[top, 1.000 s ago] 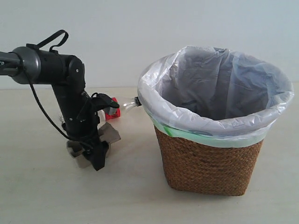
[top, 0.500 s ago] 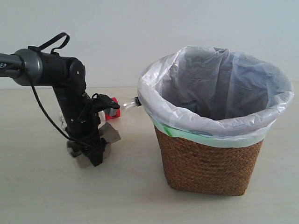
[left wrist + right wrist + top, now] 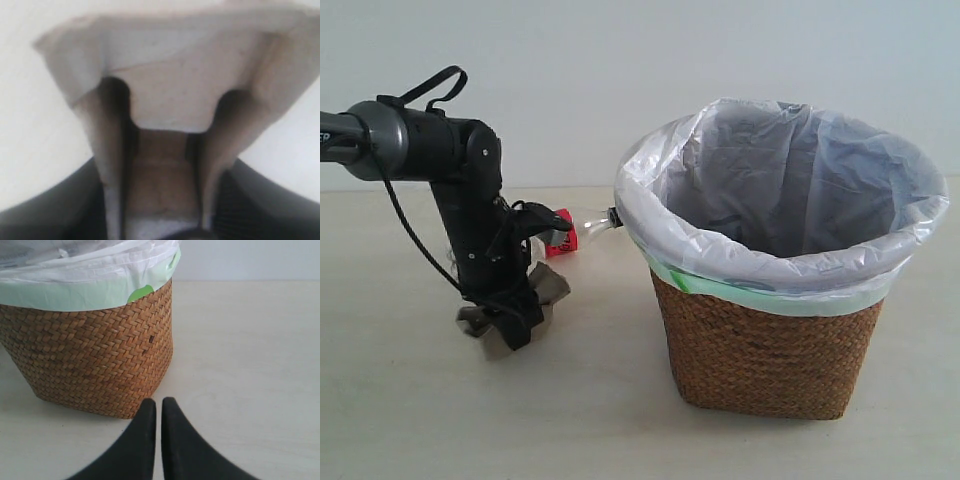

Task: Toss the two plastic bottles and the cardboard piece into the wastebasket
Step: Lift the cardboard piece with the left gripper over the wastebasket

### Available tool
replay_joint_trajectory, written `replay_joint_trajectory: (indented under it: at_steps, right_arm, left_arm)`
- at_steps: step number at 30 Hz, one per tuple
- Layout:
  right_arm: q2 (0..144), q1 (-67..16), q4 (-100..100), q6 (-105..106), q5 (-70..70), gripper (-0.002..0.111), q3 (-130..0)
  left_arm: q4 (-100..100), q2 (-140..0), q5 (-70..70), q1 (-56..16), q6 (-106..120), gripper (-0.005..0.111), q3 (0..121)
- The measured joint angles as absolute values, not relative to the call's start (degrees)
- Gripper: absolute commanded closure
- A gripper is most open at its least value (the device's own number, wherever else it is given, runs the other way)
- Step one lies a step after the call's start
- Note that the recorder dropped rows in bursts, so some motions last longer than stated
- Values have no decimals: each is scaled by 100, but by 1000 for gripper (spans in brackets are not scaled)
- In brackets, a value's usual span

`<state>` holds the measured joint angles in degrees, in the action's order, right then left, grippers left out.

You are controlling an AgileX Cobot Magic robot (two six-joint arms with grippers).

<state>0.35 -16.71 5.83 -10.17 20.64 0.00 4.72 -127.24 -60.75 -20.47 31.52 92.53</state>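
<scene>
My left gripper (image 3: 516, 322) is shut on the grey-brown cardboard piece (image 3: 551, 284) and holds it on the table, left of the wastebasket (image 3: 768, 352). The left wrist view is filled by the cardboard piece (image 3: 170, 85), pinched between the dark jaws of the left gripper (image 3: 162, 200). Behind the arm the red-label bottle (image 3: 560, 233) lies on its side, its black cap (image 3: 615, 215) against the liner bag. My right gripper (image 3: 158, 403) is shut and empty, low over the table beside the wicker wastebasket (image 3: 95, 350).
The white liner bag (image 3: 790, 180) billows wide over the basket's rim, above a green band (image 3: 720, 292). Beige tabletop (image 3: 620, 420) spreads in front of the basket and arm. A pale wall stands behind.
The left gripper has closed, with the cardboard piece pinched in it. The bottle and the basket have not moved.
</scene>
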Motion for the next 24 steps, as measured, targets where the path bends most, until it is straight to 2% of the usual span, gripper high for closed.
replay_joint_trajectory:
  at_steps: [10, 24]
  right_arm:
    - [35, -1671, 583, -1017, 2064, 108, 0]
    - [35, -1671, 583, -1017, 2064, 108, 0]
  left_arm:
    - [448, -11335, -6209, -1796, 2612, 76, 9195]
    - [-35, -8783, -6289, 489, 1226, 77, 7676]
